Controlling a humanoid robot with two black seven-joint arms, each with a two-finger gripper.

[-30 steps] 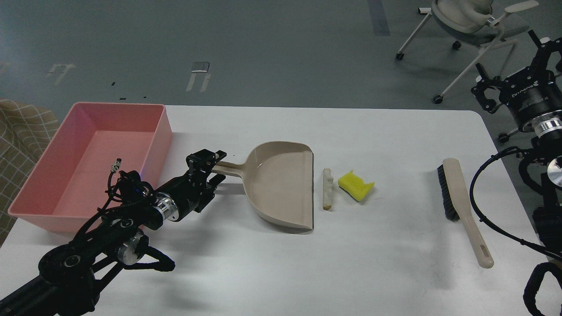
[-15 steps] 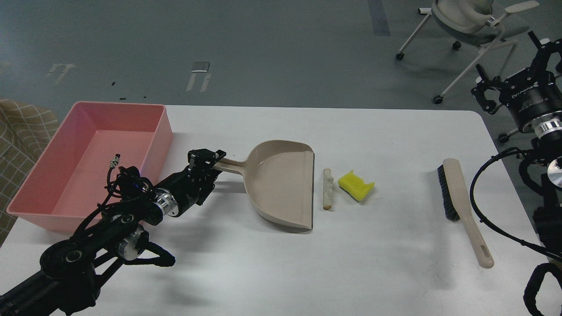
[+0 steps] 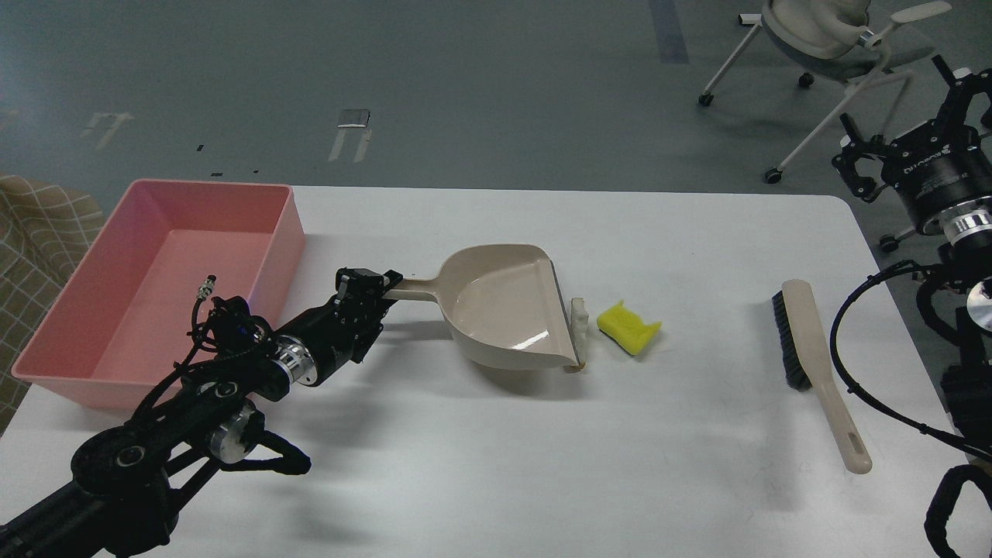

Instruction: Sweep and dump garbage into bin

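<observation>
Far left of the white worktop (image 3: 480, 465) there's the pink bin (image 3: 159, 279), sitting with 1 corner near the back edge, nothing inside it that I can see. Just right of it the left claw (image 3: 370, 288) is clamped on the end of the dustpan (image 3: 504, 314) handle, and the pan looks tipped up on its front lip, handle end raised, with a shadow under it. The pan's front edge is right up against the bread slice (image 3: 576, 316), which lies on the worktop partly hidden behind that lip. Just beside that, a bit further right, is the yellow sponge chunk (image 3: 628, 327), close to the bread, touching or not I can't tell. Well off to the right lies the brush (image 3: 814, 364), bristles facing left, handle pointing toward the near edge. Right claw (image 3: 862, 163) is up at the far right, off the worktop edge, holding nothing; it's dark and small so I can't tell how far apart its fingers are
</observation>
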